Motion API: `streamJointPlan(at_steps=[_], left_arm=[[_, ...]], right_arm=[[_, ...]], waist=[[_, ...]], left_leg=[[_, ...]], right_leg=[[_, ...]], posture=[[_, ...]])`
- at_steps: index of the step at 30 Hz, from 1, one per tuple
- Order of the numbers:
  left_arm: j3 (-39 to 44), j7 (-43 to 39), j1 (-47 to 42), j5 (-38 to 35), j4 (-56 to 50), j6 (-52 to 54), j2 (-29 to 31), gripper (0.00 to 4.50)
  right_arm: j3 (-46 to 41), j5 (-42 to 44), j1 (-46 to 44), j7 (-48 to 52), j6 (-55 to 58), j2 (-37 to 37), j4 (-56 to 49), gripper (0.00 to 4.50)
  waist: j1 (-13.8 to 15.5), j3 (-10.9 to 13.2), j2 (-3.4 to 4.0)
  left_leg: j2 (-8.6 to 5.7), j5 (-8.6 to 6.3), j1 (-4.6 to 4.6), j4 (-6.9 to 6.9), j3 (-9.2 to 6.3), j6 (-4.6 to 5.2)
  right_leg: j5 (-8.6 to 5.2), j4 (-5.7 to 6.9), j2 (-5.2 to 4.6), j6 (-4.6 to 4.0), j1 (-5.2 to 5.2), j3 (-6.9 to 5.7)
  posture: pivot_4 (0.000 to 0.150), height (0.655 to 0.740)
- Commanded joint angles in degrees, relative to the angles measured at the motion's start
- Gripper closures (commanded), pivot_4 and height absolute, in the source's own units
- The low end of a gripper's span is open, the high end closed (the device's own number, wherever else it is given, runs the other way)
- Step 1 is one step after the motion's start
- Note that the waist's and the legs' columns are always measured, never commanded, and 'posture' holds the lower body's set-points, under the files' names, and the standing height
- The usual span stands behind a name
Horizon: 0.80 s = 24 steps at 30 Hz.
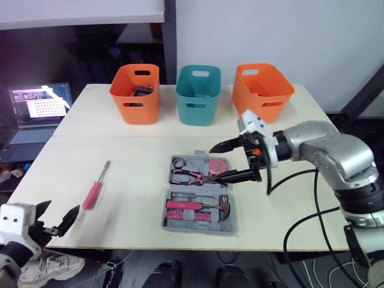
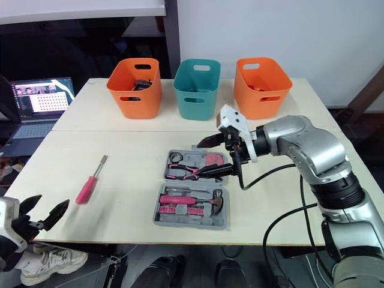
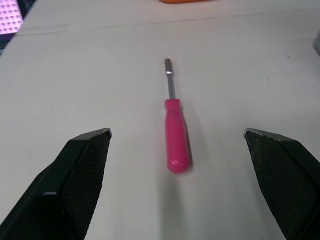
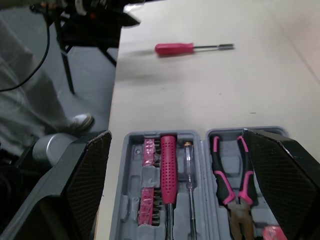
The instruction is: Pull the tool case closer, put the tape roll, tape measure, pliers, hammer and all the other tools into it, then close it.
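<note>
1. Right claw [image 1: 213,163] is spread wide and empty, hovering over the far half of the open tool case [image 1: 201,223] at mid-bench [image 1: 132,150].
2. Pliers [image 1: 186,176] and hammer [image 1: 223,207] lie inside the case.
3. Left claw [image 1: 62,211] is also wide and empty at the bench's 7 o'clock edge.
4. It faces the pink screwdriver [image 1: 95,191], which lies at 9 o'clock from the case, well apart.

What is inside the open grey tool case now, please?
Pliers, a hammer, a clear-handled driver and pink bits lie in the tool case. The right gripper hides part of its far half; what lies beneath cannot be seen.
</note>
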Motion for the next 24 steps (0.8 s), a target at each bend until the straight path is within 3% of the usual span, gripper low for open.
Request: streamJointPlan(at_steps=[1,4,12,18,24], left_arm=[[0.9,5.2,-2.4,-0.7,-1.6,7.9,2.8,0.00],[-2.5,8.5,-8.2,1.4,1.3,15.4,7.5,0.00],[-16.8,4.8,-30.8,4.6,17.6,27.6,17.9,0.00],[-25.9,3.6,-43.5,9.3,28.2,29.7,18.3,0.00],[-30.5,5.0,-50.2,12.6,32.9,36.0,18.2,0.00]], right_arm=[[-0.1,-1.2,-1.3,0.0,-1.0,0.4,-0.6,0.06],[-0.4,-2.2,-0.9,-1.4,-1.0,0.3,-1.1,0.06],[-3.0,-2.2,1.7,-7.1,2.4,-0.3,-5.6,0.06],[-5.3,-2.5,4.0,-10.7,4.8,-2.1,-8.4,0.06],[-7.1,-2.1,5.5,-13.4,7.4,-3.6,-10.9,0.06]], waist=[[0.0,0.0,0.01],[0.0,0.0,0.00],[-0.3,0.0,0.00],[-0.6,0.0,-0.02],[-0.7,0.1,-0.04]], left_leg=[[0.00,0.01,0.00,0.00,0.00,0.01],[0.00,0.02,0.00,0.02,-0.02,0.01],[-0.03,0.03,0.00,0.13,-0.01,0.00],[-0.05,0.04,-0.02,0.10,0.01,-0.01],[-0.06,0.06,-0.03,0.24,0.01,-0.04]], right_leg=[[0.00,0.00,0.00,0.00,0.00,-0.01],[0.02,0.06,0.02,0.01,-0.01,-0.03],[0.24,0.15,0.09,0.21,-0.02,-0.03],[0.26,0.32,0.05,0.22,0.08,-0.01],[0.25,0.56,0.05,0.22,0.03,0.00]], posture=[[0.150,0.7400],[0.150,0.7400],[0.150,0.7400],[0.150,0.7400],[0.150,0.7400]])
